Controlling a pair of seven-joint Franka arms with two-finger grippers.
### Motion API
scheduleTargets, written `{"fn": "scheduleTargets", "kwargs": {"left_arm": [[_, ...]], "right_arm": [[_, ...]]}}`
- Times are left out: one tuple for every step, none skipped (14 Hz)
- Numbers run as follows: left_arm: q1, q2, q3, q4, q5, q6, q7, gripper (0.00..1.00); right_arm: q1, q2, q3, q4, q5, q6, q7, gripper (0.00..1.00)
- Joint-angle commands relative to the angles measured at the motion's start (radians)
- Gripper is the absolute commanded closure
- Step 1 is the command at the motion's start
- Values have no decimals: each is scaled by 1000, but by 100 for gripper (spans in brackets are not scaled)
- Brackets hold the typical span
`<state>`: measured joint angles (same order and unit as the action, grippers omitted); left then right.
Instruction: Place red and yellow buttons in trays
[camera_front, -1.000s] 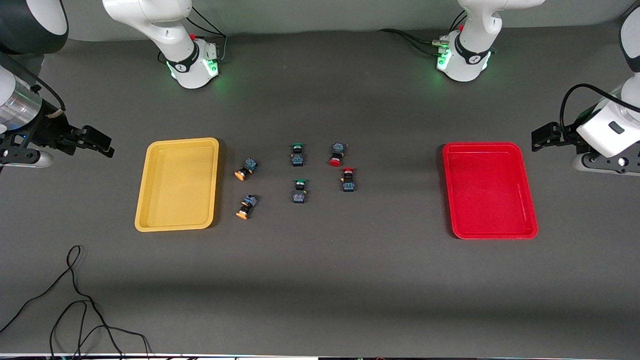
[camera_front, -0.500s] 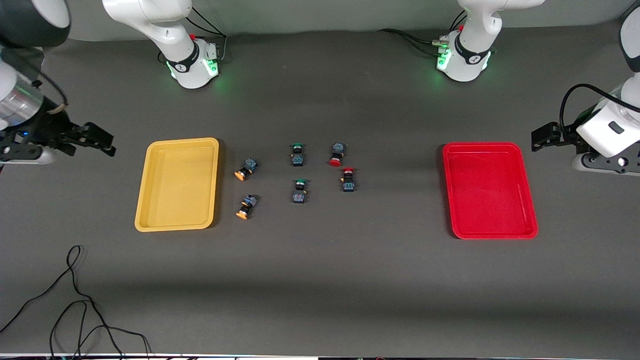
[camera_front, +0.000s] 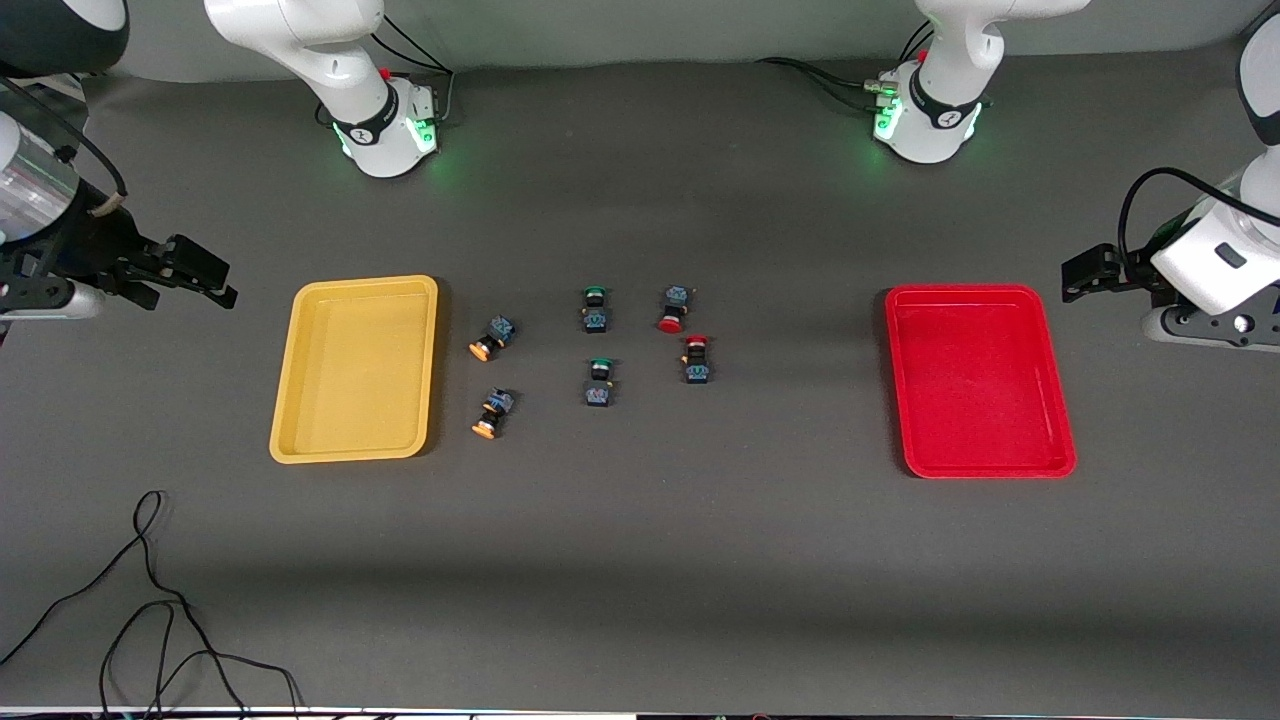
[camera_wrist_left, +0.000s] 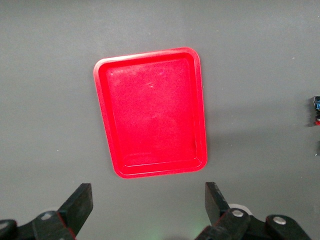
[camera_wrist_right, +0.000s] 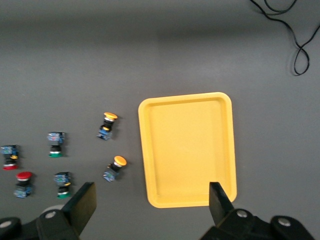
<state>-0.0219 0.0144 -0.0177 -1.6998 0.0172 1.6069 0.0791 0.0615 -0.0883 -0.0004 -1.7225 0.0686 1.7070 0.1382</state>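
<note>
I have the yellow tray (camera_front: 355, 368) as my landmark, sitting on the desk (camera_front: 640, 560) toward the right arm's end. My right gripper (camera_front: 190, 270) hangs in the air off the tray's outer long side, toward the right arm's end of the desk, and in its wrist view the two fingers (camera_wrist_right: 82, 202) stand wide apart with nothing between them.

Just beside the tray, on its side toward the red tray (camera_front: 980, 380), lie the two yellow-capped buttons: one (camera_front: 492, 338) level with the tray's middle, the other (camera_front: 491, 413) nearer the front camera, close to the tray's near corner. Both are on the bare desk, tipped on their sides, not touching the tray.

Farther along from the tray toward the left arm's end come the two green-capped buttons (camera_front: 595, 308), one nearer the camera (camera_front: 599, 382) than the other. Next past them are the two red-capped buttons: one (camera_front: 674, 308) farther from the camera, the second (camera_front: 697, 359) just beside it and nearer.

The red tray is well apart from the yellow tray, at the left arm's end, and holds nothing. My left gripper (camera_front: 1095, 272) waits in the air off its outer edge, fingers (camera_wrist_left: 80, 205) spread wide and holding nothing.

A loose black cable (camera_front: 150, 600) lies on the desk nearer the camera than the yellow tray.
</note>
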Motion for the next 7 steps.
{"fn": "scheduleTargets", "kwargs": {"left_arm": [[-15, -25, 8, -27, 3, 4, -10, 0], [-15, -24, 8, -26, 3, 5, -10, 0], [-16, -21, 7, -21, 3, 4, -10, 0], [-16, -21, 7, -21, 3, 2, -12, 0], [-15, -17, 7, -21, 3, 2, -10, 0], [-10, -16, 8, -21, 0, 4, -9, 0], [-12, -16, 7, -21, 0, 2, -10, 0]], "right_arm": [[26, -13, 17, 4, 7, -15, 119, 0], [40, -22, 17, -5, 7, -20, 121, 0], [41, -19, 17, -8, 7, -38, 121, 0], [43, -8, 19, -8, 7, -55, 133, 0], [59, -1, 19, -12, 11, -52, 142, 0], [95, 16, 19, -20, 5, -43, 203, 0], [112, 27, 19, -28, 5, -38, 304, 0]]}}
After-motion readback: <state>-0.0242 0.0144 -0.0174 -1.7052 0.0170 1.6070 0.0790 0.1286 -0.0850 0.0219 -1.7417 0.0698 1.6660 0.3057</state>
